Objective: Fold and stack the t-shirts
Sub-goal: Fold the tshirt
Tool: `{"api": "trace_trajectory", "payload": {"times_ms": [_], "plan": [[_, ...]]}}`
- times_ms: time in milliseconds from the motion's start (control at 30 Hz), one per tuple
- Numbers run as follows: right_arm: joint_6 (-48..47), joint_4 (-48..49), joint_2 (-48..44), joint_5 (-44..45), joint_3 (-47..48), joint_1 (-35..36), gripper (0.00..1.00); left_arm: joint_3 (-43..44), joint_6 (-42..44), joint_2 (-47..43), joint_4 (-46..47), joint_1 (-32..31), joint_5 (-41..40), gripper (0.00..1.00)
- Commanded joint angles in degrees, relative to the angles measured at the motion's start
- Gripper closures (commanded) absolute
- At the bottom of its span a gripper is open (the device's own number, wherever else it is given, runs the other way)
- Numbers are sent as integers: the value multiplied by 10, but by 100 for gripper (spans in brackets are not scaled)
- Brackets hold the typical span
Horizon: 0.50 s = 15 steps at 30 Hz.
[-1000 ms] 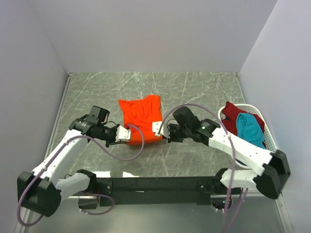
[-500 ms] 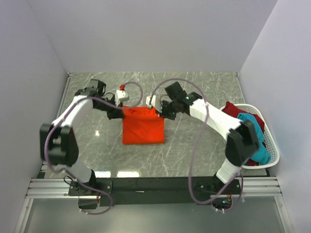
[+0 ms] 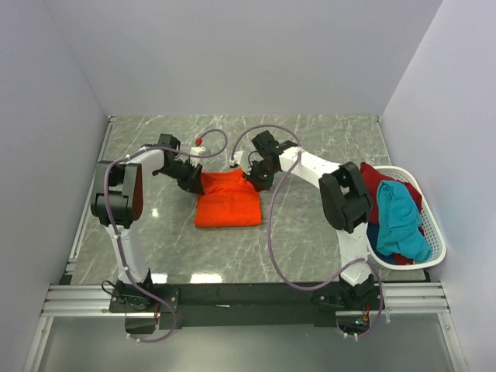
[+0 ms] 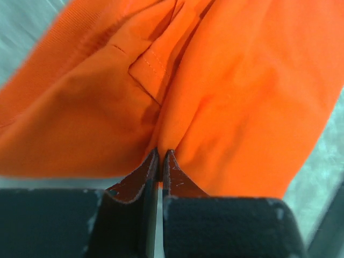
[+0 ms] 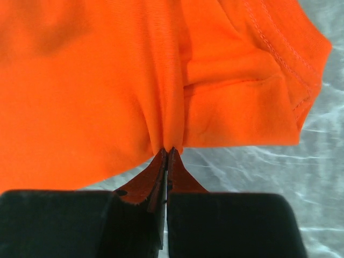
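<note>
Top external view: the orange t-shirt [image 3: 227, 203] lies folded into a compact, roughly rectangular packet near the middle of the bench [image 3: 310, 147], well apart from every edge. The left gripper [image 3: 195, 180] sits at the packet's far-left corner and the right gripper [image 3: 249, 177] at its far-right corner. Both arms reach out toward the far edge of the bench, so the cloth lies on the near side of each gripper. At the right edge of the bench stands a white basket [image 3: 434, 232]. It holds a teal t-shirt [image 3: 397, 213] on top, a dark red t-shirt [image 3: 374, 180] toward the far side, and a strip of blue cloth [image 3: 373, 234] beneath them.

Left wrist view: the left gripper [image 4: 160, 153] has its jaws pressed almost together, clamped on a thin pinch of the orange t-shirt [image 4: 242, 97]. The cloth spreads away from the fingertips in several overlapping layers, with a stitched hem showing at upper centre. Bench surface shows at the upper left, in a strip below the cloth and down the right side.

Right wrist view: the right gripper [image 5: 168, 151] has its jaws fully together, nipping a gathered fold of the orange t-shirt [image 5: 80, 97] at its edge. The cloth fans out beyond the tips, and a stitched sleeve edge lies at upper right. Bare bench [image 5: 301, 177] shows just beside the fingertips, to the right
</note>
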Motion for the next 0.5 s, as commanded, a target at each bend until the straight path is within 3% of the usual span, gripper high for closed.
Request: {"api": "trace_trajectory", "payload": {"times_ms": [0, 200, 233, 333, 400, 467], "plan": [[46, -8, -28, -23, -27, 7, 100, -46, -59, -24, -3, 1, 6, 99], [84, -19, -102, -73, -119, 26, 100, -125, -57, -96, -40, 1, 38, 94], [89, -26, -113, -80, -131, 26, 91, -131, -46, -121, -48, 2, 45, 83], [113, -79, -145, -124, -114, 8, 69, -146, 22, -177, -91, 12, 80, 63], [142, -96, -158, -172, -94, -11, 59, -151, 62, -222, -91, 17, 85, 55], [172, -118, -153, -202, -47, -36, 59, -153, 93, -251, -72, 16, 86, 48]]}}
